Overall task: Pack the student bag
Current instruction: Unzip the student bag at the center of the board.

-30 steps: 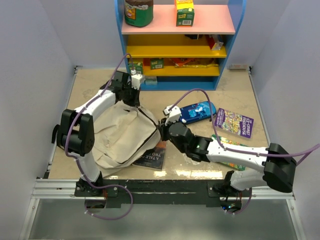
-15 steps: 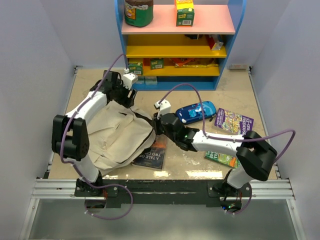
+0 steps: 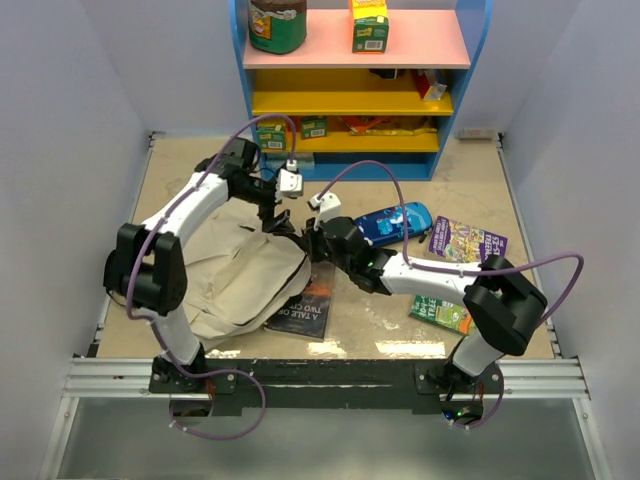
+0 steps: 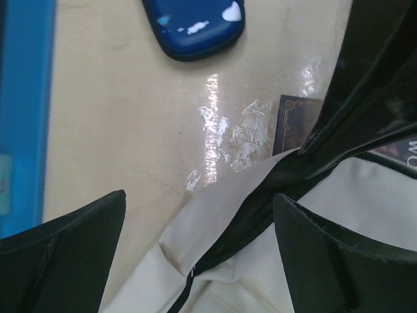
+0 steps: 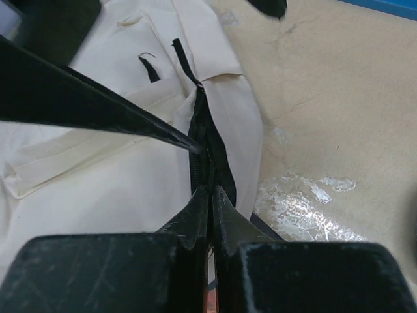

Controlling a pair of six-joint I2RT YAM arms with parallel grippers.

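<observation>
Item: student bag (image 3: 235, 285) — cream canvas, slumped left on the table (image 3: 480, 190), mouth toward centre. We log the right gripper (image 5: 210, 192) clamped on its zip edge (image 5: 207, 140); the left gripper (image 4: 199, 241), fingers apart, hangs just above that same rim — our likelier arm for the next grip.

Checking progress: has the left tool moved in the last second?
Yes. The left tool went slightly right and rose higher above the table.
</observation>
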